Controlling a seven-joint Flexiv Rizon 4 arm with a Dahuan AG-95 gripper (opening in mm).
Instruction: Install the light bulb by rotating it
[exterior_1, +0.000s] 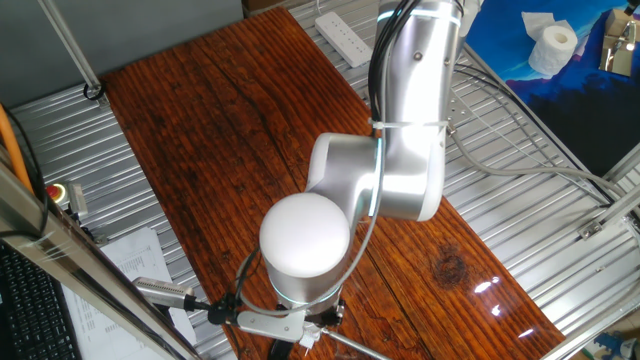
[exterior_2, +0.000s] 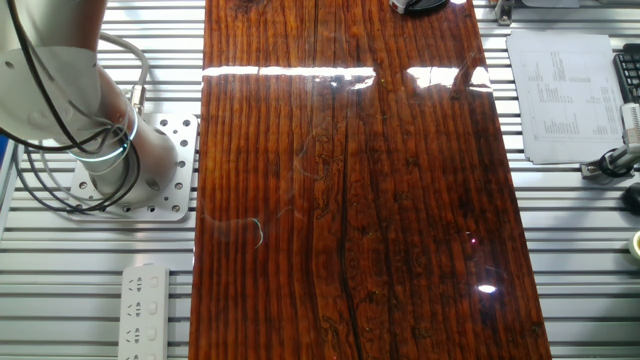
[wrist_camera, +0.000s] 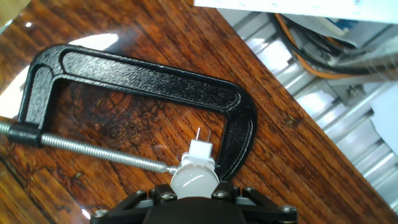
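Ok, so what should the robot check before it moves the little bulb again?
1. Light bulb sitting in the gripper jaws: ok.
2. The bulb's two pins showing and pointing away from the hand: ok.
3. A socket for the pins to go into: cannot tell, only a power strip is in view.
4. Room around the bulb: not ok, the black clamp and its screw are very close.
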